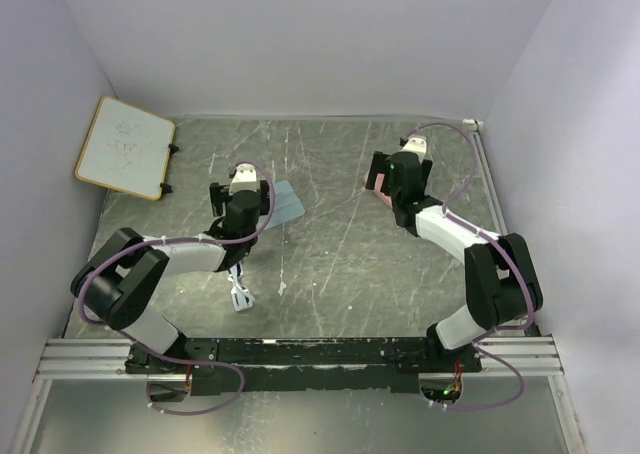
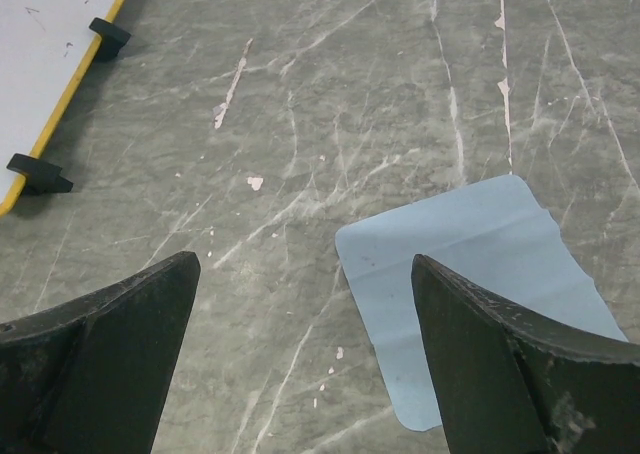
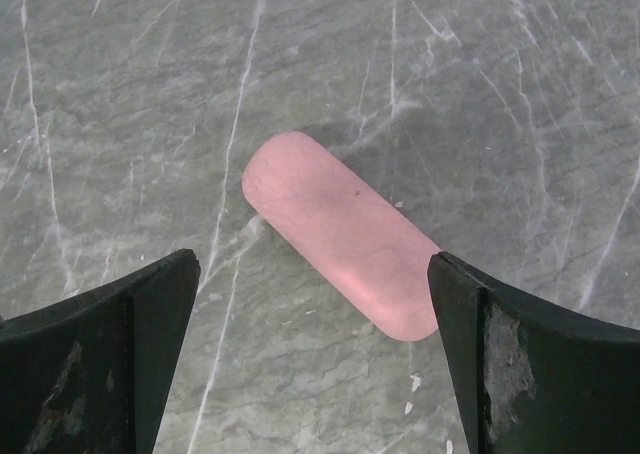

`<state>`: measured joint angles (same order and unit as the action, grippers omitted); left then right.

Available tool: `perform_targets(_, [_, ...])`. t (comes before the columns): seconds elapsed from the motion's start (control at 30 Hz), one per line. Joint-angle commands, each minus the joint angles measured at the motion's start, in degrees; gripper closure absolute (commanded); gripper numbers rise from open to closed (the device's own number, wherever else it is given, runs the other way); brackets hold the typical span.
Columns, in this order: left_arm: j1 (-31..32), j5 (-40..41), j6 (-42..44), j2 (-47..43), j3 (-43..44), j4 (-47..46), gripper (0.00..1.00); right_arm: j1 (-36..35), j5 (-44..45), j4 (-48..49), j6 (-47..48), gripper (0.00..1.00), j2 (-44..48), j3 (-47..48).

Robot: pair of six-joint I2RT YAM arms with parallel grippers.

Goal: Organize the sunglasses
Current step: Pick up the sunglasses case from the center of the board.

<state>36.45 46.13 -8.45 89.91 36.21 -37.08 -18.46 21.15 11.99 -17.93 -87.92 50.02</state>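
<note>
Your left gripper (image 2: 303, 264) stands wide, nothing between its dark, scuffed wedge-shaped fingers (image 2: 120, 344). Between them lies bare table (image 1: 330, 249) — grey-green stone-look sheet, veined with pale scratches and flecked with white chips. Under and beyond its right-hand finger in the wrist view lies the cloth (image 2: 470, 274): thin, light blue, rectangular with rounded corners, flat but for faint creases.

Your right gripper (image 3: 312, 259) is just as wide and grips nothing. Below its open jaws rests the glasses case (image 3: 340, 234), a smooth pink oblong with rounded ends, lying slantwise. It is closed, so you cannot see what it holds.

Look for the sunglasses (image 1: 240, 296) well away from both tools. They are a thin white-framed pair on the table near the front edge, just on the near side of your left forearm. They sit far from the case and are too small in the overhead view to show whether they are folded.

At the far left corner a whiteboard (image 1: 125, 146) leans tilted — white face, yellow rim, small black feet (image 2: 108, 36) along its edge. It is close to your left gripper's outer side.

Plain pale walls close the table on the left, back and right. A ribbed aluminium rail (image 1: 90, 356) runs along the near edge where the arm bases are bolted. Between the two arms the middle of the table shows only scratched surface.
</note>
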Motion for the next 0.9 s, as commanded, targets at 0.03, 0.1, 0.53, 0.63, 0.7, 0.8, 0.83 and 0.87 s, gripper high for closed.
perform_targets(0.03, [-0.8, -2.7, -1.6, -0.4, 1.6, 1.6, 0.01, -0.2, -4.8, 3.3, 2.3, 0.0, 1.9, -1.8])
perform_targets(0.1, [-0.8, -3.2, -2.1, -0.8, 1.5, 1.9, 0.01, -0.3, -8.0, 5.3, 4.0, 0.0, 3.0, -3.1])
perform_targets(0.53, [-1.6, -7.0, -1.9, -3.5, -0.2, 0.5, 0.01, 0.0, -0.8, -8.3, -6.7, 0.0, -3.3, 6.9])
perform_targets(0.63, [-1.7, -6.6, -1.8, -3.4, -0.8, -0.5, 0.01, -0.1, -1.1, -8.0, -5.9, 0.0, -3.6, 7.8])
perform_targets(0.7, [-1.8, -6.5, -1.3, -3.0, -1.9, -2.9, 0.01, -0.1, -0.9, -8.9, -5.2, 0.0, -3.7, 9.5])
perform_targets(0.8, [-1.8, -8.0, -0.2, -3.2, -4.3, -7.9, 0.01, 0.0, -0.6, -11.0, -4.8, 0.01, -3.8, 10.6])
perform_targets(0.83, [-1.8, -8.4, -0.5, -3.4, -4.8, -9.2, 0.01, 0.0, -0.6, -10.8, -4.2, 0.03, -3.7, 10.4])
perform_targets(0.87, [-1.9, -8.5, -1.3, -3.6, -5.1, -9.5, 0.01, 0.0, -0.6, -10.5, -2.9, 0.06, -3.7, 10.1])
